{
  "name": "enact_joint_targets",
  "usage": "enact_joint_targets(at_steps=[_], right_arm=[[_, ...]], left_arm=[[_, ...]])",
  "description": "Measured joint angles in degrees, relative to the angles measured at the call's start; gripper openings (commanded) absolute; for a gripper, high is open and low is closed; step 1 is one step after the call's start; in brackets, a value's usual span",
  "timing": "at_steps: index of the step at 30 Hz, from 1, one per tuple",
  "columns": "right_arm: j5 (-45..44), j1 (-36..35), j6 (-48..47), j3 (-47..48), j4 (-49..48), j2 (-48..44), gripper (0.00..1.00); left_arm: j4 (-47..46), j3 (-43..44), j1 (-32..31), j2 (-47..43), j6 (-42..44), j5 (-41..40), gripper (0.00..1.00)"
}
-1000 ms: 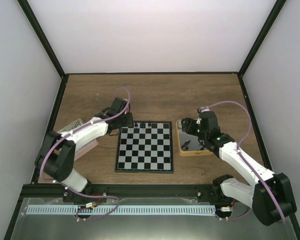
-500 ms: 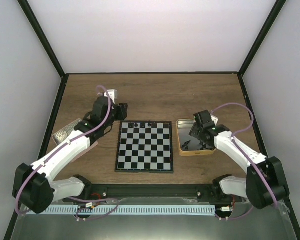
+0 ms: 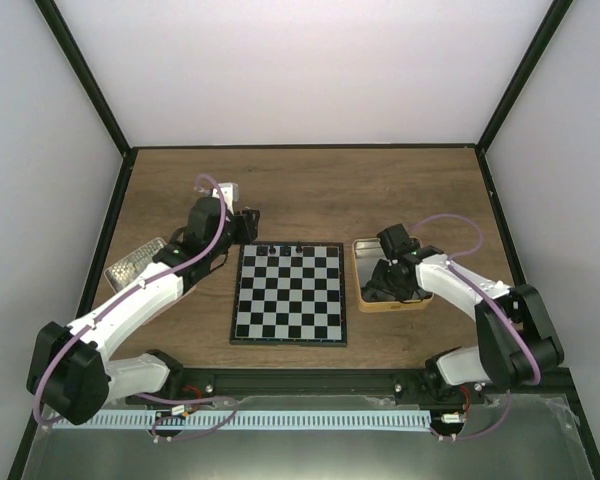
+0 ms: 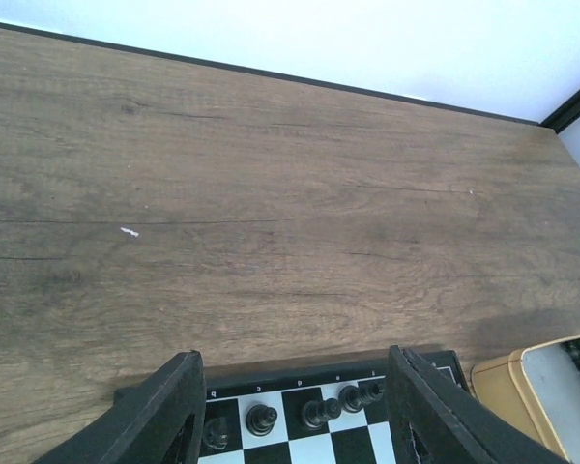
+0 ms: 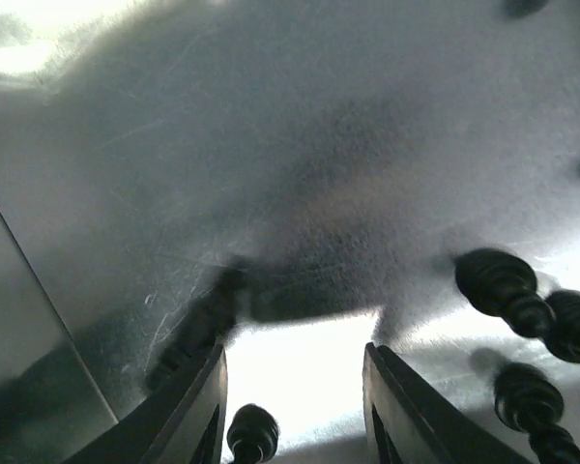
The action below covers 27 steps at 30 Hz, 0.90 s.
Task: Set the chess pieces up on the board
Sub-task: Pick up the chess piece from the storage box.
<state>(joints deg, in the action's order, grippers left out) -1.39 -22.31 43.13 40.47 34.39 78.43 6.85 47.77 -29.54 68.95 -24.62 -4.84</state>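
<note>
Both open, gripping nothing: left fingers [image 4: 169, 411] above the board [image 4: 300, 369] edge, right fingers [image 5: 198, 406] inside tin [image 5: 271, 145].

Checkered board [image 3: 288, 300], flat — few tiny black chess pieces [image 3: 272, 247] upright, far row

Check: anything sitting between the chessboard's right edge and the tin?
Nothing. Only a narrow strip of bare wooden tabletop separates the chessboard from the tin; top external view shows it, left wrist view agrees.

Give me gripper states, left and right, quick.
Left gripper: open, holding nothing.
Right gripper: open around a chess piece in the tin, not gripping it.
</note>
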Motion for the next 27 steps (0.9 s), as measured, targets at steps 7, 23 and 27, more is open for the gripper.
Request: enact_joint_targets(at_steps=[7, 23, 27], right_arm=[[1.53, -0.31, 0.59, 0.00, -2.29, 2.45, 0.42], [4.28, -1.03, 0.46, 0.13, -6.99, 2.71, 0.44], [4.98, -1.09, -0.24, 0.13, -7.30, 2.54, 0.42]], left_arm=[[-0.37, 0.00, 0.00, 0.22, 0.07, 0.13, 0.53], [-0.37, 0.00, 0.00, 0.28, 0.46, 0.13, 0.53], [-0.37, 0.00, 0.00, 0.50, 0.44, 0.17, 0.53]])
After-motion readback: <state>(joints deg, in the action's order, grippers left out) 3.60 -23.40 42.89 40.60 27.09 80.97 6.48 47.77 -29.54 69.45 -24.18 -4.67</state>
